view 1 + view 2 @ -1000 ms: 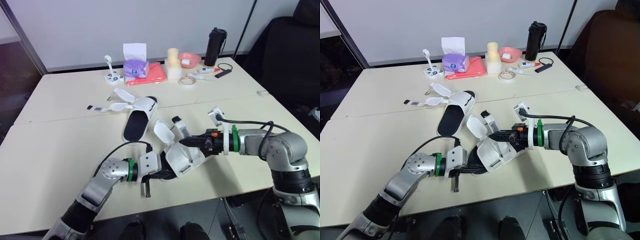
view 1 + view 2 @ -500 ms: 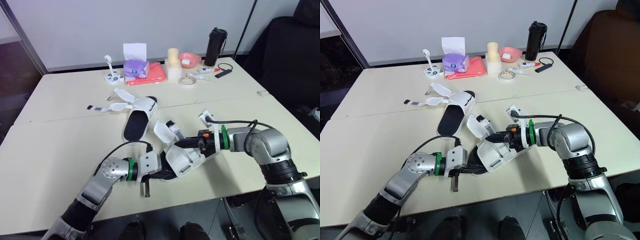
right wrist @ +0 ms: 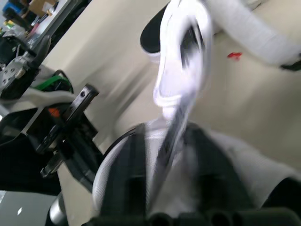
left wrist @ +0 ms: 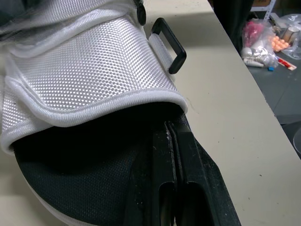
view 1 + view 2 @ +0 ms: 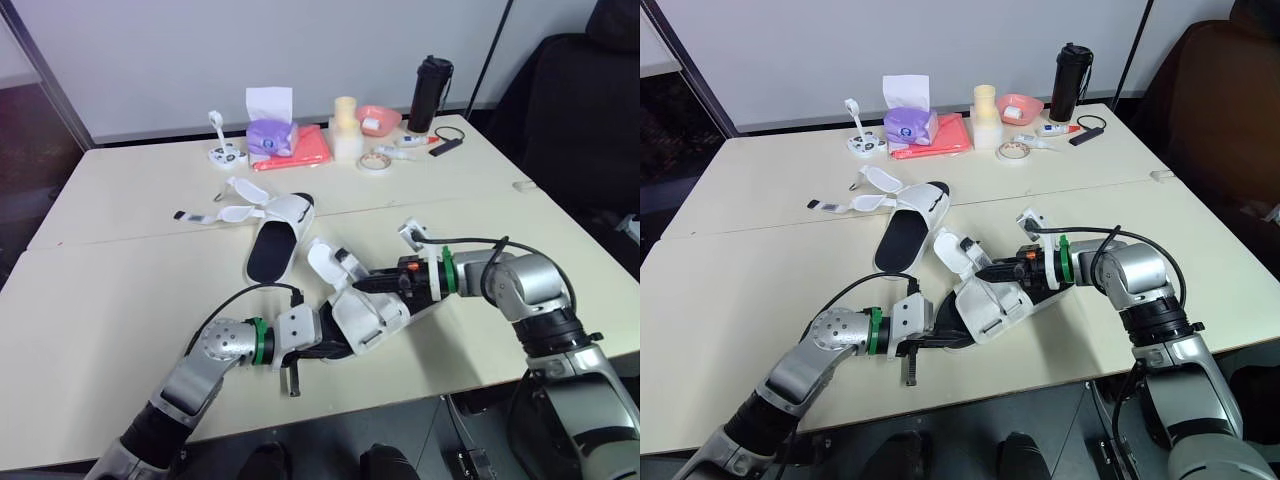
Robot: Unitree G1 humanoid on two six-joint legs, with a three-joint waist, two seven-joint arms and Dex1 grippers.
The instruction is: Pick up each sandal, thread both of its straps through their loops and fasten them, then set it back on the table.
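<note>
The near sandal (image 5: 365,315), white with a black insole, lies at the table's front. My left gripper (image 5: 322,338) is at its toe, fingers (image 4: 181,155) shut along the insole edge under the woven white upper (image 4: 89,61), beside a black loop (image 4: 169,44). My right gripper (image 5: 358,285) reaches in from the right over the sandal and is opening around a white strap (image 3: 181,70), whose black-tipped end (image 5: 338,258) stands up to its left. The second sandal (image 5: 280,235) lies farther back with its straps (image 5: 225,212) spread open.
Along the table's far edge stand a purple tissue box (image 5: 270,135), a red cloth (image 5: 308,148), a cream cup (image 5: 347,128), a pink bowl (image 5: 378,119), a tape roll (image 5: 375,162) and a black bottle (image 5: 430,93). A dark chair (image 5: 590,100) is at the right.
My right gripper has moved left toward the sandal, carrying the strap end left with it. The left gripper and the sandal's toe have stayed put.
</note>
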